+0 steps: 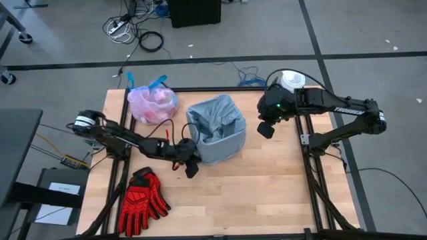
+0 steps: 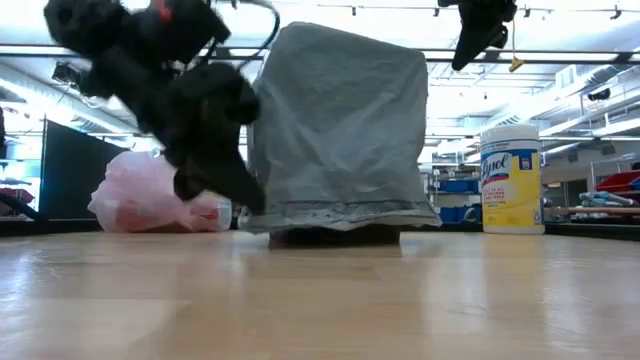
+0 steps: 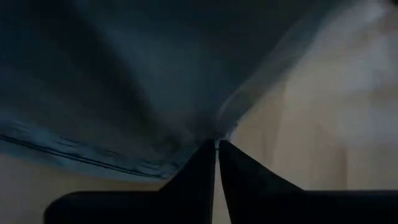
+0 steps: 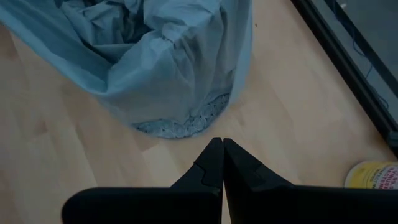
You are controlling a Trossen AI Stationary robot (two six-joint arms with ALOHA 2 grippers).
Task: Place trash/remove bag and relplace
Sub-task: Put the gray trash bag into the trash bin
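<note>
A bin covered with the grey-blue liner (image 1: 216,128) (image 2: 340,130) (image 4: 149,62) stands mid-table. The tied pink bag (image 1: 152,105) (image 2: 150,195), with blue ties, rests on the table at the far left. No loose trash shows on the table. My left gripper (image 1: 191,168) (image 3: 217,144) is low at the bin's near-left bottom corner, shut on the liner. My right gripper (image 1: 265,130) (image 4: 222,143) hangs shut above the table, right of the bin, holding nothing. My left gripper pinches the grey-blue liner's lower part (image 3: 208,127) between its two fingertips, close to the hem at the bin's near-left bottom corner (image 2: 262,208). The fingers slant down from the table's left. Folds in the plastic run taut into the tips.
A yellow wipes tub with a white lid (image 1: 291,80) (image 2: 511,178) stands at the far right. Red gloves (image 1: 142,202) lie at the near left. Bare wood (image 1: 267,193) stretches along the near side. Cables lie on the floor beyond the far edge.
</note>
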